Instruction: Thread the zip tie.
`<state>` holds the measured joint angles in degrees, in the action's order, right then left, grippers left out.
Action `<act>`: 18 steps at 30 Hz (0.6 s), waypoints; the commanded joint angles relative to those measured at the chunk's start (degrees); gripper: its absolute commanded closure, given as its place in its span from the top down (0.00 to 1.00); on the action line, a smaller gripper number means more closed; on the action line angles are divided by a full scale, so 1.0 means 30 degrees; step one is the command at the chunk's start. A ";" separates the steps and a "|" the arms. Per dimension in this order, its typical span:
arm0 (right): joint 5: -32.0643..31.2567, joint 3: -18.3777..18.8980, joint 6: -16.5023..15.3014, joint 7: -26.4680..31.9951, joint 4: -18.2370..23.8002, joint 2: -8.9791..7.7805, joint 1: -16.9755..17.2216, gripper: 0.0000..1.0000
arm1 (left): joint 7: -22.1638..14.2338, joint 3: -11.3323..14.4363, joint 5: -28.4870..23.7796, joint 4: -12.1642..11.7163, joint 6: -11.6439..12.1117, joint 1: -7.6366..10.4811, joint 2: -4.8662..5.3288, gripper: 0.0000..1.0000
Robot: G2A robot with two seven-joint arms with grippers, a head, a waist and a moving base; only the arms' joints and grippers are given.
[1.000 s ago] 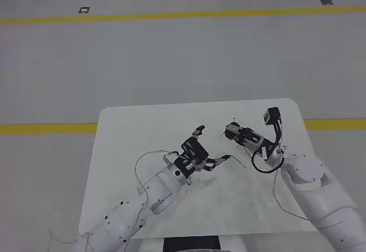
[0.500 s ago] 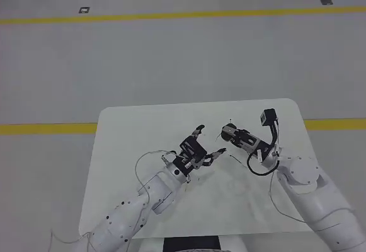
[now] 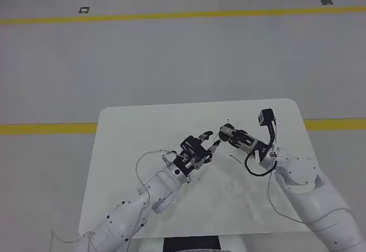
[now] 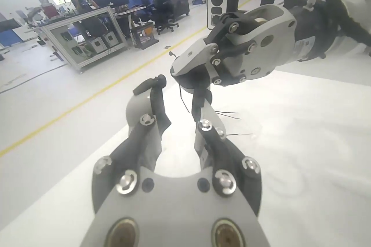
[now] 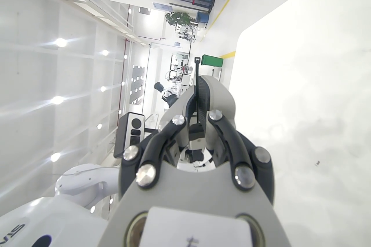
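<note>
Drawn together above the surface (image 3: 138, 126) within the last second, with right jaws pinching the zip tie (image 5: 198, 80) and left jaws spread either side of its hanging end, apparently ready to catch it for threading.

Illumination: bright, even, overhead. Top view: table (image 3: 132, 138) nearly overexposed, lower centre. Right wrist view: ceiling lamps (image 5: 60, 42) flare into streaks; table washes out. Wrist views curve straight lines toward edges.

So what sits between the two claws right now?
Only the zip tie: in the left wrist view its thin tail hangs from the shut right gripper into the gap of the open left gripper.
</note>
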<state>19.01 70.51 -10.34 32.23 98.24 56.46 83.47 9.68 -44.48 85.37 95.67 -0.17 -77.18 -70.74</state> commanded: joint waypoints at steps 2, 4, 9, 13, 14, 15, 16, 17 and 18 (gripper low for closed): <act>-0.0059 -0.0054 0.0036 0.0135 -0.0031 0.0048 -0.0048 0.00 | -0.0024 -0.0017 -0.0039 -0.0019 0.0039 0.0005 -0.0023 0.22; -0.0081 -0.0087 0.0063 0.0200 -0.0076 0.0078 -0.0078 0.00 | -0.0025 -0.0034 -0.0068 -0.0038 0.0064 0.0018 -0.0036 0.21; -0.0202 -0.0138 0.0113 0.0271 -0.0202 0.0159 -0.0167 0.00 | 0.0008 -0.0070 -0.0100 -0.0080 0.0108 0.0033 -0.0071 0.14; -0.0287 -0.0117 0.0107 0.0261 -0.0251 0.0211 -0.0171 0.00 | 0.0022 -0.0075 -0.0102 -0.0108 0.0170 0.0022 -0.0094 0.04; -0.0297 -0.0110 0.0106 0.0260 -0.0257 0.0223 -0.0166 0.00 | 0.0024 -0.0070 -0.0099 -0.0121 0.0186 0.0017 -0.0100 0.03; -0.0296 -0.0099 0.0101 0.0266 -0.0269 0.0238 -0.0157 0.00 | 0.0016 -0.0059 -0.0093 -0.0140 0.0213 0.0018 -0.0109 0.04; -0.0294 -0.0093 0.0098 0.0280 -0.0279 0.0250 -0.0152 0.00 | 0.0009 -0.0044 -0.0095 -0.0155 0.0238 0.0019 -0.0117 0.03; -0.0293 -0.0085 0.0097 0.0294 -0.0286 0.0261 -0.0150 0.00 | 0.0007 -0.0033 -0.0094 -0.0164 0.0250 0.0022 -0.0125 0.03; -0.0291 -0.0082 0.0096 0.0313 -0.0295 0.0272 -0.0146 0.00 | 0.0007 -0.0017 -0.0089 -0.0173 0.0269 0.0024 -0.0134 0.02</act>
<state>18.11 70.25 -10.05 33.10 97.38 57.24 83.02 9.71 -44.58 85.09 95.18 0.58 -77.12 -71.12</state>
